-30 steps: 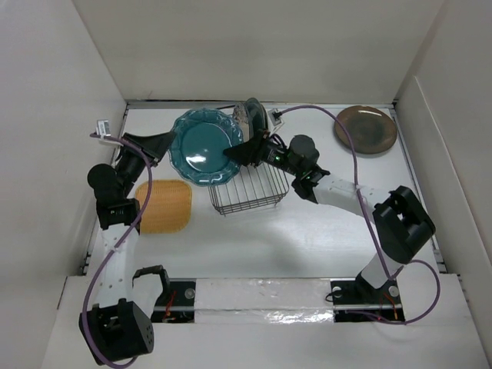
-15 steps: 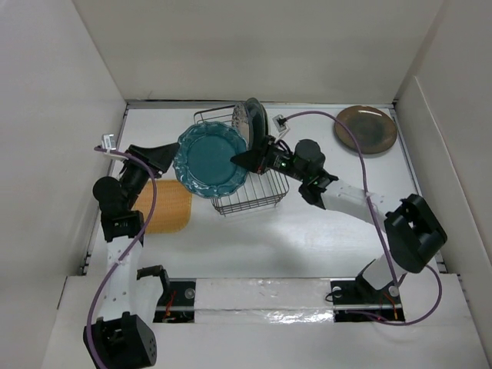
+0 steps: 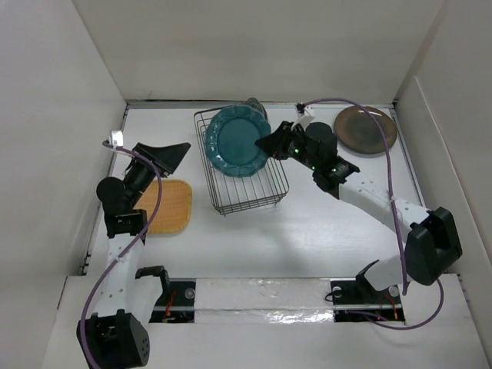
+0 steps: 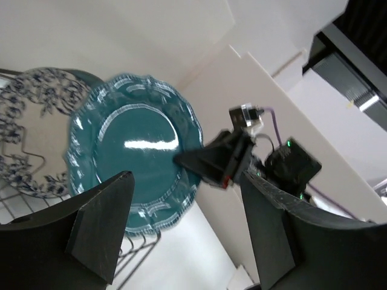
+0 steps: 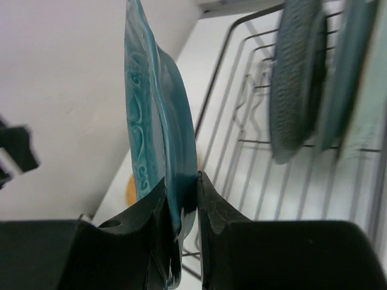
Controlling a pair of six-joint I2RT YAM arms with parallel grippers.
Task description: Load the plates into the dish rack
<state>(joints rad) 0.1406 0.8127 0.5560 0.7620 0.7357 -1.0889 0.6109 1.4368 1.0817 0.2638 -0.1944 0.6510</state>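
The dark teal scalloped plate [image 3: 237, 141] stands on edge above the back half of the black wire dish rack [image 3: 254, 196]. My right gripper [image 3: 265, 143] is shut on its right rim, and the right wrist view shows the rim [image 5: 154, 121] pinched between the two fingers [image 5: 181, 199]. My left gripper [image 3: 178, 151] is open to the left of the plate, apart from it. In the left wrist view the teal plate [image 4: 130, 151] sits beyond the spread fingers [image 4: 187, 229], in front of a blue-and-white plate [image 4: 24, 139]. Grey-blue [image 5: 296, 78] and pale mint [image 5: 357, 72] plates stand in the rack.
An orange rounded-square plate [image 3: 165, 206] lies flat on the table under the left arm. A glossy brown plate [image 3: 365, 129] lies at the back right corner. White walls enclose the table on three sides.
The left gripper has opened and let go of the teal plate. The right gripper has shut on the plate's rim and carried it right, over the rack.
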